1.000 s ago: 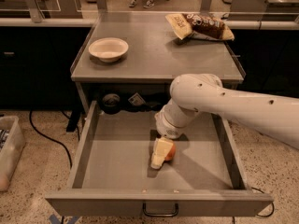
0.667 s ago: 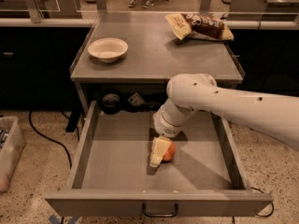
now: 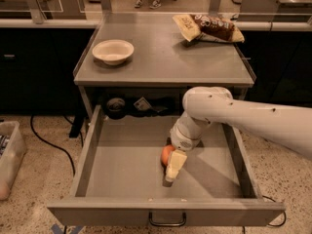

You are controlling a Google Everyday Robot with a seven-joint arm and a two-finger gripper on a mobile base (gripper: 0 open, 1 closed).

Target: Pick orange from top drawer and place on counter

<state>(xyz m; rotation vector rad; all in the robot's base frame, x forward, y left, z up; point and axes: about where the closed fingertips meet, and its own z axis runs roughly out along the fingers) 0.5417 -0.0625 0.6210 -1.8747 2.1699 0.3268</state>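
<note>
Orange (image 3: 166,155) in top drawer (image 3: 122,172), gripper (image 3: 174,167) just beside

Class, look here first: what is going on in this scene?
A robot arm reaches down into the open top drawer. Its gripper sits right against the orange inside the drawer. The orange is not yet on the counter, which holds a white bowl and a snack bag.

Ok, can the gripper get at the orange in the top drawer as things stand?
Probably yes. The gripper is down inside the open top drawer, right beside the orange, and nothing lies between them. It does not have a hold on the fruit yet.
</note>
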